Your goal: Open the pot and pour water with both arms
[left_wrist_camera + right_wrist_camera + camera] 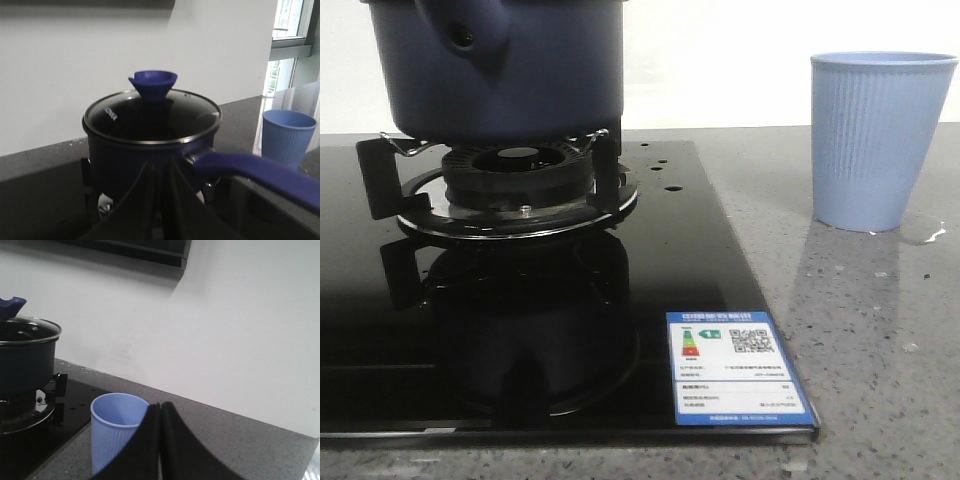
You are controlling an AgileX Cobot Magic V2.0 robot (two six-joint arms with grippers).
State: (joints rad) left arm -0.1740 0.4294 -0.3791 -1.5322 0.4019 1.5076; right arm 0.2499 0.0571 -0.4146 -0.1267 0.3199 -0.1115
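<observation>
The dark navy pot (510,70) stands on the gas burner (515,185) at the left, its handle (465,35) pointing toward the camera. A glass lid (150,117) with a blue knob (152,84) sits closed on the pot (125,165). Water shows as a thin glossy puddle (926,236) on the counter by the cup's base. My left gripper (160,167) hangs in front of the pot wall, below the lid and beside the long handle (250,170), shut and empty. My right gripper (160,407) is shut and empty, close beside the cup. Neither gripper appears in the front view.
A light-blue ribbed cup (880,140) stands upright on the grey stone counter (860,330) to the right of the black glass hob (570,330). The cup (117,432) looks empty inside. A white wall (225,330) runs behind the counter.
</observation>
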